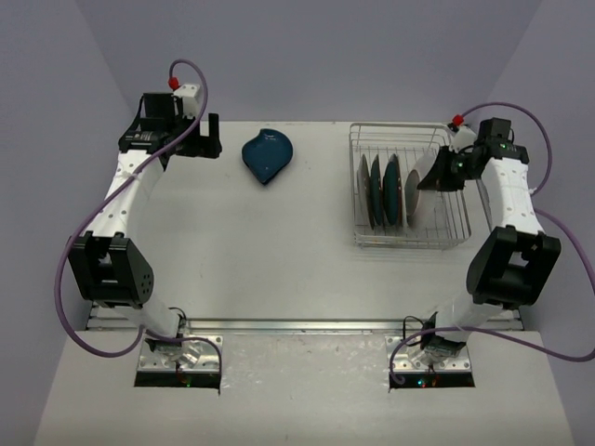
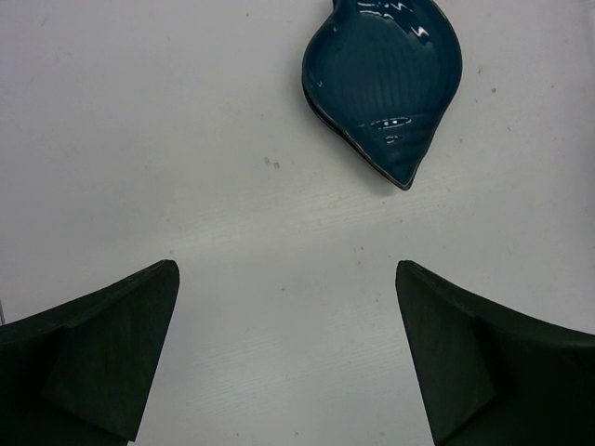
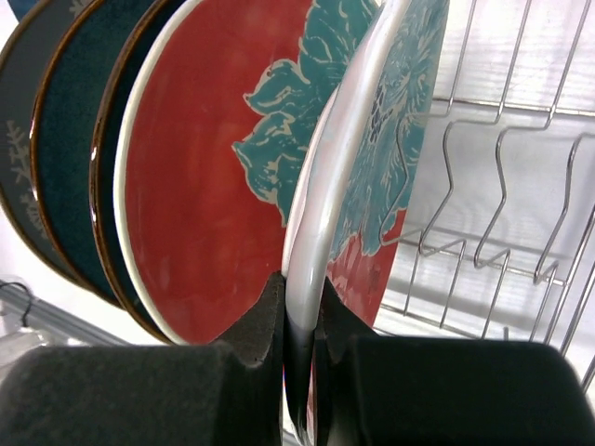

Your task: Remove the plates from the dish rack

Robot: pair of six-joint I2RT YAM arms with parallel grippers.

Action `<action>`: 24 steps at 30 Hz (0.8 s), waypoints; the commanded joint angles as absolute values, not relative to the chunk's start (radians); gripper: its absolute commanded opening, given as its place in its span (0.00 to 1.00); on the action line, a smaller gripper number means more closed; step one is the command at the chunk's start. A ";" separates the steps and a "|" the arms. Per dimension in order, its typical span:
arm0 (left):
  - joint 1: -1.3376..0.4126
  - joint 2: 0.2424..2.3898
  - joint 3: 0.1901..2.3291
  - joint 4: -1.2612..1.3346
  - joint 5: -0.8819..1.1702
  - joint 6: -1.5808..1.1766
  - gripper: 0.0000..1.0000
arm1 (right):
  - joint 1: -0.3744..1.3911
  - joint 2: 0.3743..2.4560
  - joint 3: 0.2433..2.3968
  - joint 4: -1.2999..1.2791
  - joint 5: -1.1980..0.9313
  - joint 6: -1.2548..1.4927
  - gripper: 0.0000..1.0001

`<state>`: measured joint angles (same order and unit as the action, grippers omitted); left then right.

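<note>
The dish rack (image 1: 402, 243), a silvery wire basket, stands at the right of the table with several plates upright in it. My right gripper (image 1: 437, 175) is over the rack and shut on the white rim of a white-and-red plate (image 3: 346, 186) with a teal flower. The plate leans a little toward the gripper. To its left stand another red plate (image 3: 200, 195), a glossy teal plate (image 3: 79, 139) and a dark grey plate (image 3: 20, 149) with white marks. The dark blue leaf-shaped dish (image 1: 268, 154) lies flat on the table, also in the left wrist view (image 2: 383, 74). My left gripper (image 1: 200, 139) is open and empty, just left of the dish.
The rack's right end holds only bare wire dividers (image 3: 483, 242). The white table ends at grey walls behind and at both sides. Purple cables loop beside both arms.
</note>
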<state>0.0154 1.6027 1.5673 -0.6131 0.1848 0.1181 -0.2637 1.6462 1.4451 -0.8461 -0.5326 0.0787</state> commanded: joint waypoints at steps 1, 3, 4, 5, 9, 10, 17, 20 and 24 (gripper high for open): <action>0.026 1.608 1.617 -0.601 0.218 0.083 1.00 | -0.292 1.585 1.571 -0.859 -0.785 0.146 0.00; 0.026 1.612 1.620 -0.601 0.222 0.074 1.00 | -0.296 1.570 1.595 -0.862 -0.816 0.157 0.00; 0.026 1.616 1.622 -0.601 0.225 0.070 1.00 | -0.296 1.559 1.619 -0.863 -0.827 0.157 0.00; 0.026 1.618 1.625 -0.601 0.226 0.068 1.00 | -0.296 1.552 1.638 -0.869 -0.833 0.147 0.00; 0.026 1.628 1.644 -0.607 0.237 0.062 1.00 | -0.297 1.525 1.742 -0.895 -0.834 0.076 0.00; 0.026 1.631 1.651 -0.612 0.245 0.061 1.00 | -0.296 1.516 1.769 -0.897 -0.834 0.052 0.00; 0.035 1.615 1.683 -0.593 0.459 0.011 0.99 | -0.272 1.415 1.822 -0.813 -0.878 -0.170 0.00; 0.037 1.596 1.694 -0.570 0.579 -0.054 0.96 | -0.172 1.350 1.798 -0.743 -0.828 -0.323 0.00; 0.055 1.584 1.712 -0.569 0.687 -0.113 0.95 | 0.060 1.242 1.659 -0.601 -0.645 -0.579 0.00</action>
<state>0.0278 1.6384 1.6524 -0.6199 0.5057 -0.0255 -0.1355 1.3753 1.7322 -0.8913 -0.6920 -0.2590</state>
